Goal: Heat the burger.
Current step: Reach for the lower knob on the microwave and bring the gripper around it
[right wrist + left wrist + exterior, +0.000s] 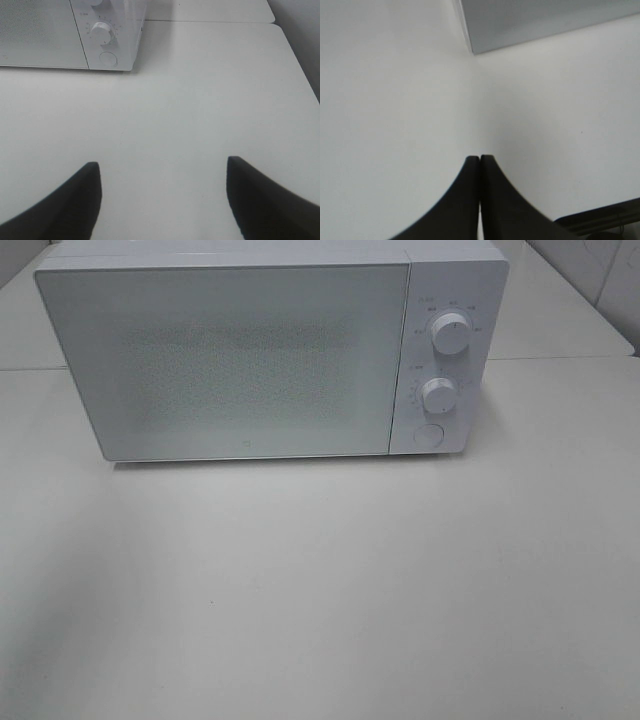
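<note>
Only right claw idle: left gripper [480, 158] clenched empty, right gripper [162, 162] released. Microwave [250, 360] shut, burger unseen (inside?); I judge the lower knob [438, 397] needs turning next.

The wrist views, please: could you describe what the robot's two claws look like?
The left claw and the right claw each have two matte black fingers that curve like horns, broad at the base and tapering to narrow tips. No markings or cables show on them. The exterior high view shows no arm.
</note>
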{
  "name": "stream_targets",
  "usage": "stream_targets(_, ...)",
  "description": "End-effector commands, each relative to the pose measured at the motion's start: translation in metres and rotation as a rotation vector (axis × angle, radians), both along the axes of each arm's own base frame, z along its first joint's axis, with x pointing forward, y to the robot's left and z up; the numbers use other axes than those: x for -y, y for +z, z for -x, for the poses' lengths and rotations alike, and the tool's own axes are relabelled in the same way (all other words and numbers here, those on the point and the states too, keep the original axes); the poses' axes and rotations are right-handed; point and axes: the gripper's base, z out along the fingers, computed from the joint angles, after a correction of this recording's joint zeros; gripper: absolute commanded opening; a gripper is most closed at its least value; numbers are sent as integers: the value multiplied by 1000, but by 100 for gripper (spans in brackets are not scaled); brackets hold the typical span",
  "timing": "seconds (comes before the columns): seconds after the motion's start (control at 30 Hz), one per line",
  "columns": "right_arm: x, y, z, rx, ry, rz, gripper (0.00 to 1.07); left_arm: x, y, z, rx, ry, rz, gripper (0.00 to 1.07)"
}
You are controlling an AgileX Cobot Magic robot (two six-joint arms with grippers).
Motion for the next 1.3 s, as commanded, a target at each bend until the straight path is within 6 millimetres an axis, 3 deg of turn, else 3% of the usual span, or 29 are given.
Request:
stream_targets(0.03, 1, 1, 3, 34, -3, -3, 67, -5, -10, 18, 5, 8, 11, 0)
stream_targets(0.17, 1, 1, 3, 34, -3, -3, 67, -9, -23, 32, 12, 6, 19, 0)
stream_targets(0.3, 1, 1, 3, 34, -3, -3, 67, -17, -45, 62, 34, 3, 24, 0)
stream_targets(0.4, 1, 1, 3, 34, -3, -3, 67, -20, -50, 72, 47, 1, 30, 0)
stream_targets(0.43, 1, 1, 3, 34, -3, -3, 67, -24, -52, 86, 78, -1, 40, 0)
stream_targets(0.5, 1, 1, 3, 34, -3, -4, 67, -26, -53, 93, 97, -3, 44, 0)
stream_targets(0.53, 1, 1, 3, 34, -3, -4, 67, -30, -56, 108, 140, -4, 56, 0)
stream_targets(0.63, 1, 1, 3, 34, -3, -4, 67, -33, -60, 119, 175, -4, 66, 0)
stream_targets(0.87, 1, 1, 3, 35, -3, -4, 67, -48, -76, 172, 364, -7, 126, 0)
stream_targets(1.17, 1, 1, 3, 35, -3, -4, 67, -54, -97, 208, 511, -100, 129, 0)
stream_targets(1.3, 1, 1, 3, 35, -3, -4, 67, -50, -104, 206, 461, -157, 119, 0)
